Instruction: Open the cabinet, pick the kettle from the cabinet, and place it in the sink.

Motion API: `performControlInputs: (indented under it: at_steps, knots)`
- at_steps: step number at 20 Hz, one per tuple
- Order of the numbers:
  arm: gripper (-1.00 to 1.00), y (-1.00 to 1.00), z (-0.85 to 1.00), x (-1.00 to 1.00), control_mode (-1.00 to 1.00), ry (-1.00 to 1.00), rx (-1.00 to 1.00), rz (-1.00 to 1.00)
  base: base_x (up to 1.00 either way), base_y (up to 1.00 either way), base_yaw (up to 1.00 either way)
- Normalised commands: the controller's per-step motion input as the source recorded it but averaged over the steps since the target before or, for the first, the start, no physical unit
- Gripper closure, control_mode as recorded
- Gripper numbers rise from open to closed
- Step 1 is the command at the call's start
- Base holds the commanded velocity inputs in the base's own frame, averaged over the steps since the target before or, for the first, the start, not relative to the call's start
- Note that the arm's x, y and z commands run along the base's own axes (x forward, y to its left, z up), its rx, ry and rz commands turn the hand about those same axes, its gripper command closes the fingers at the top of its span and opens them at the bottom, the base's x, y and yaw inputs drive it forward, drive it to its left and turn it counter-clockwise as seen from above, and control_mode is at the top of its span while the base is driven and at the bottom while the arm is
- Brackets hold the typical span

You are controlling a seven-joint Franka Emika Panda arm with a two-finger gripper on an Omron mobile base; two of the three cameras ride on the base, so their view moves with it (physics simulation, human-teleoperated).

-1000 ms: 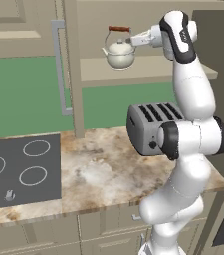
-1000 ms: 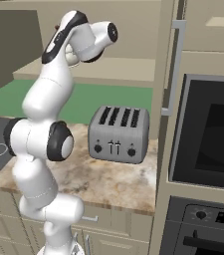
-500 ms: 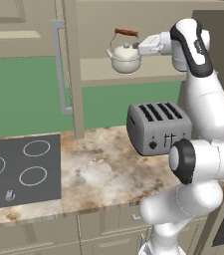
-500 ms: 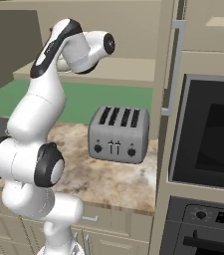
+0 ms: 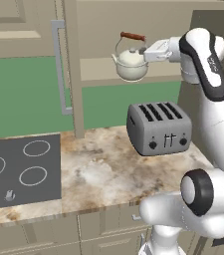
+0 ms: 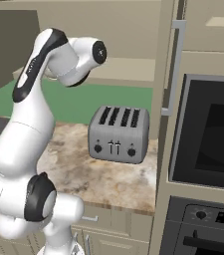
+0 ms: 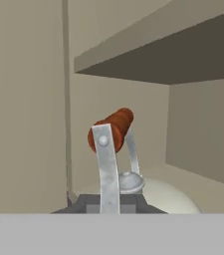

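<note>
Cream-white round kettle with reddish-brown wooden handle bar hangs in clenched jaws of gripper, above grey toaster on marbled desk.

White arm rising from base at lower right of left base view, elbow joint low, upper links near vertical, wrist bent over at top. Hand reaching horiz. to left, level w/ cabinet shelf height. End effector at far end, jaws closed tight on wire of kettle handle, kettle hanging clear below. In right base view, wrist seen from behind, pointing away from camera.
</note>
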Motion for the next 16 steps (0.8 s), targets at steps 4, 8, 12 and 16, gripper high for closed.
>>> performControlInputs:
  at_steps: [4,8,12,16]
  knots:
    - [1.0,-0.07,0.0,-0.72,-1.0,-0.01,0.0,0.0,0.0,0.0,0.0]
    - [1.0,-0.05,0.0,-0.72,-1.0,-0.01,0.01,0.0,0.0,0.0,0.0]
    - [1.0,-0.12,0.0,-0.71,-1.0,-0.02,0.04,0.0,0.0,0.0,0.0]
    - [1.0,-0.06,-0.01,-0.72,-1.0,-0.01,0.0,0.01,0.0,0.0,0.0]
